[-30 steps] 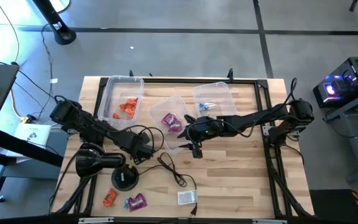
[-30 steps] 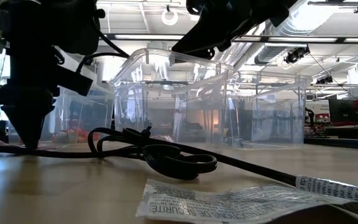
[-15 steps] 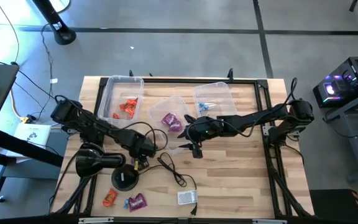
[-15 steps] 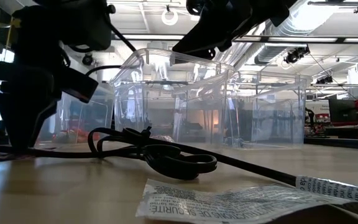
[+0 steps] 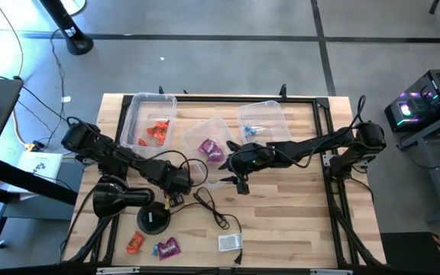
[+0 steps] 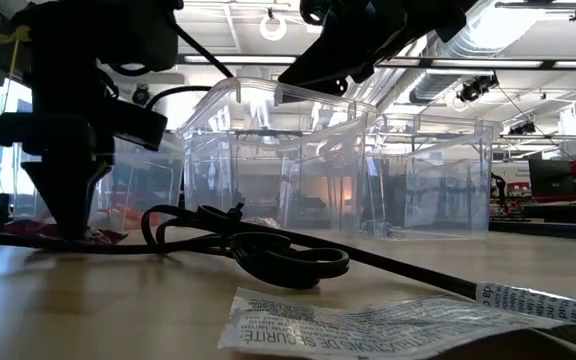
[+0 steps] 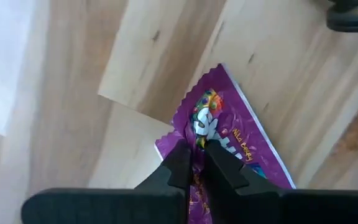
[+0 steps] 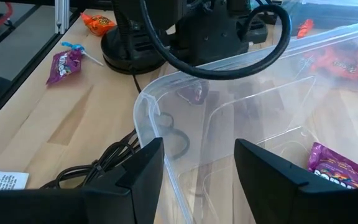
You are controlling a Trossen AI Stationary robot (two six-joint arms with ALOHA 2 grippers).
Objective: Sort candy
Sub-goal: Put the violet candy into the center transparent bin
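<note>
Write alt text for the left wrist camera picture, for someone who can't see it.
The left gripper, its two dark fingers shut, pinches a shiny purple candy wrapper lying flat on the pale wooden tabletop. A dark round object shows at one corner.

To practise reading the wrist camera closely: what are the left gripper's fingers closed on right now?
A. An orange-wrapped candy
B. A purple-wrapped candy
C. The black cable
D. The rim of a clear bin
B: in the left wrist view, the left gripper is pinched shut on the crinkled edge of a purple candy wrapper lying on the wooden table.
</note>
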